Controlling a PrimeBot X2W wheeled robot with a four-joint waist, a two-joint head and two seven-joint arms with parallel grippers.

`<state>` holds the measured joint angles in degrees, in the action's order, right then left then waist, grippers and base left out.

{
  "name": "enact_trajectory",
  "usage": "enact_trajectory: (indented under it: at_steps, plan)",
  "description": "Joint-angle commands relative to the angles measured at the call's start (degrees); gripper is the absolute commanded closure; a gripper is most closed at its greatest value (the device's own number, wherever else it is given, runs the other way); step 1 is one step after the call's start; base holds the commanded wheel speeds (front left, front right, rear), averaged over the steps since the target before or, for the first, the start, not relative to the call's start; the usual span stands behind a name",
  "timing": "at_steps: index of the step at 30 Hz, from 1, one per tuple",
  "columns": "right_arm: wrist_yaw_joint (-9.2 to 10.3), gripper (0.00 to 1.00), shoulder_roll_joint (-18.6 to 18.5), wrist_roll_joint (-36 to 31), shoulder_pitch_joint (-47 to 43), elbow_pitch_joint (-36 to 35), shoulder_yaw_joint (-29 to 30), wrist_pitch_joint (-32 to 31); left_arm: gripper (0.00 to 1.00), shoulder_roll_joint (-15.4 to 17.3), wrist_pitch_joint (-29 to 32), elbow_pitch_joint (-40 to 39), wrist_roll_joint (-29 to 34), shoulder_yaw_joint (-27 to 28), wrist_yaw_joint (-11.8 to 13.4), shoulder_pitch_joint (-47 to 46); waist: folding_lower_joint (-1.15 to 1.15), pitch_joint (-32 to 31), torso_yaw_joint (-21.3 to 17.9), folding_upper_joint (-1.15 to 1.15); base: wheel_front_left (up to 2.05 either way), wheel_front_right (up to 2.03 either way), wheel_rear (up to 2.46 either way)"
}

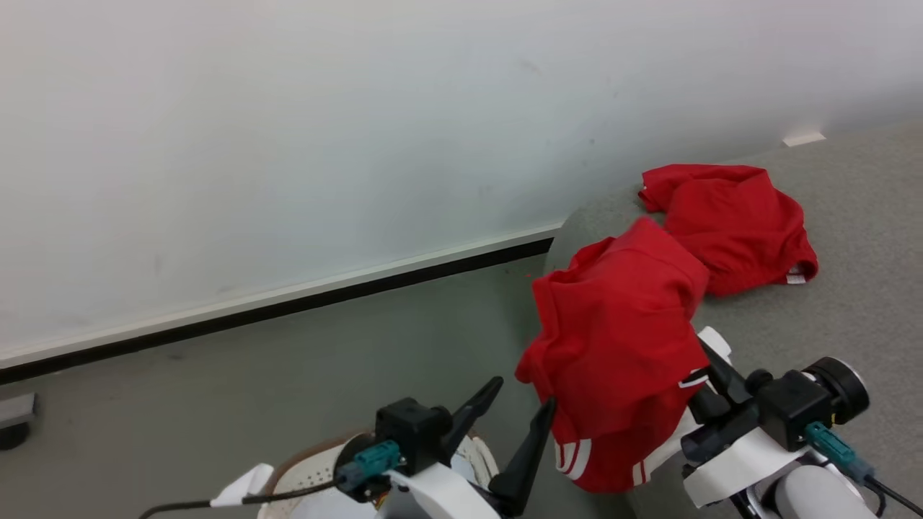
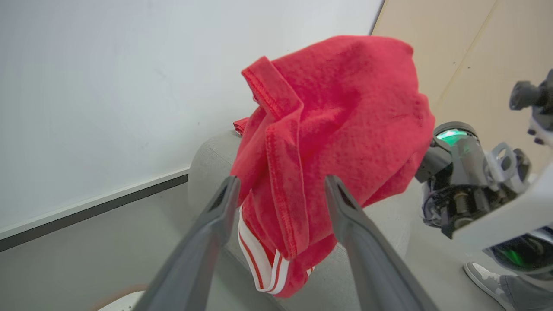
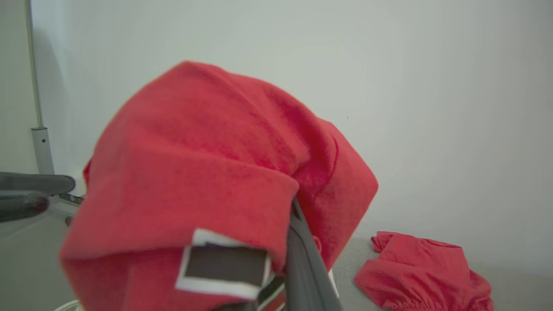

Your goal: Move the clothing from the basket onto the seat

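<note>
A red jersey with white stripes, the clothing (image 1: 620, 346), hangs bunched over the fingers of my right gripper (image 1: 712, 366), which is shut on it. It hangs in the air beside the rounded left end of the grey seat (image 1: 858, 238). In the right wrist view the cloth (image 3: 207, 172) covers most of the gripper (image 3: 298, 224). My left gripper (image 1: 523, 395) stands open just left of the hanging cloth; in its wrist view the cloth (image 2: 337, 129) hangs beyond its spread fingers (image 2: 203, 242). A second red garment (image 1: 728, 223) lies crumpled on the seat. The cream basket (image 1: 310, 468) shows at the bottom edge.
A white wall with a dark baseboard (image 1: 288, 306) runs behind the grey floor (image 1: 252, 375). A person's grey shoe (image 2: 484, 276) stands on the floor at the lower right of the left wrist view. A small dark wheel (image 1: 14, 425) sits at the far left.
</note>
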<state>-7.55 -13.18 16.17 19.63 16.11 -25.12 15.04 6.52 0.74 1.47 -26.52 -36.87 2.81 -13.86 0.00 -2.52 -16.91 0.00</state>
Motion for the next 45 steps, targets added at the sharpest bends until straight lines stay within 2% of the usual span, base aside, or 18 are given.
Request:
enact_trajectory:
  at_steps: [1, 9, 12, 14, 18, 24, 29, 34, 37, 40, 41, 42, 43, 44, 45]
  plan:
    - [0.13, 1.00, -0.63, -0.57, -0.78, -0.64, 0.54, 0.19, 0.00, -0.01, -0.40, 0.23, 0.50, -0.24, -0.23, -0.33, 0.00, 0.84, -1.26, 0.00, 0.00, 0.00, 0.00]
    - [0.13, 1.00, -3.50, -1.15, -3.71, -5.58, 5.08, -0.82, 0.00, -0.76, -1.00, 0.92, 2.51, -3.52, -0.95, -1.30, 0.00, 4.10, -3.04, 0.00, 0.00, 0.00, 0.00]
    - [0.13, 1.00, -3.05, 0.43, -3.05, -7.90, 8.98, -0.92, 0.00, -0.15, -1.23, -0.13, 3.93, -4.52, -1.88, -3.32, 0.00, 8.25, -2.49, 0.00, 0.00, 0.00, 0.00]
    - [0.13, 1.00, -2.11, 1.79, -1.50, -9.40, 11.45, -0.81, 0.00, 0.67, -1.76, -1.19, 5.04, -5.28, -3.23, -5.15, 0.00, 12.10, -1.91, 0.00, 0.00, 0.00, 0.00]
    - [0.13, 1.00, -2.60, 1.43, 4.18, -11.70, 16.20, -1.47, 0.00, 2.45, -1.55, -3.35, 7.45, -5.72, -5.69, -10.48, 0.00, 22.46, -0.15, 0.00, 0.00, 0.00, 0.00]
    - [0.13, 1.00, -4.70, 0.23, 18.52, -13.34, 24.67, -3.43, 0.00, 6.10, -0.41, -7.19, 10.76, -4.96, -8.32, -20.67, 0.00, 38.74, 2.01, 0.00, 0.00, 0.00, 0.00]
    - [0.14, 1.00, -8.83, 0.26, 30.70, -8.98, 32.45, -6.46, 0.00, 8.36, -1.20, -9.31, 12.13, -3.86, -9.17, -27.05, 0.00, 45.91, 2.63, 0.00, 0.00, 0.00, 0.00]
    - [0.13, 1.00, -13.26, -2.72, 38.79, 0.78, 44.04, -7.69, 0.00, 8.33, -2.45, -9.99, 11.97, -3.29, -9.26, -29.38, 0.00, 49.20, 3.68, 0.00, 0.00, 0.00, 0.00]
    - [0.13, 1.00, -14.09, -6.70, 39.98, 7.91, 51.66, -8.26, 0.00, 8.10, -3.11, -9.91, 11.65, -3.31, -9.08, -29.33, 0.00, 50.25, 4.49, 0.00, 0.00, 0.00, 0.00]
    - [0.13, 1.00, -12.46, -9.89, 39.06, 14.29, 57.62, -7.02, 0.00, 8.60, -3.61, -9.53, 11.36, -3.04, -8.76, -28.51, 0.00, 50.79, 5.02, 0.00, 0.00, 0.00, 0.00]
    - [0.13, 0.92, -11.80, -10.89, 38.51, 16.30, 59.22, -6.53, 0.00, 8.78, -3.82, -9.40, 11.29, -2.93, -8.52, -28.27, 0.00, 50.86, 5.09, 0.00, 0.00, 0.00, 0.00]
    - [0.14, 0.65, -11.11, -11.88, 38.18, 18.32, 60.71, -5.89, 0.00, 8.97, -4.02, -9.28, 11.22, -2.82, -8.48, -28.05, 0.00, 50.87, 5.13, 0.00, 0.00, 0.00, 0.00]
    - [0.13, 0.11, -10.34, -12.46, 37.89, 20.13, 61.94, -5.36, 0.00, 9.13, -4.13, -9.22, 11.18, -2.80, -8.43, -27.86, 0.00, 50.75, 5.15, 0.00, 0.00, 0.00, 0.00]
    - [0.13, 0.00, -9.59, -12.80, 37.61, 21.43, 62.61, -4.59, 0.00, 9.29, -4.35, -9.12, 11.10, -2.74, -8.31, -27.65, 0.00, 50.52, 5.12, 0.00, 0.00, 0.00, 0.00]
    - [0.13, 0.00, -8.93, -13.44, 37.13, 22.53, 62.77, -3.64, 0.00, 9.41, -4.49, -9.02, 10.97, -2.69, -8.25, -27.35, 0.00, 50.23, 5.09, 0.00, 0.00, 0.00, 0.00]
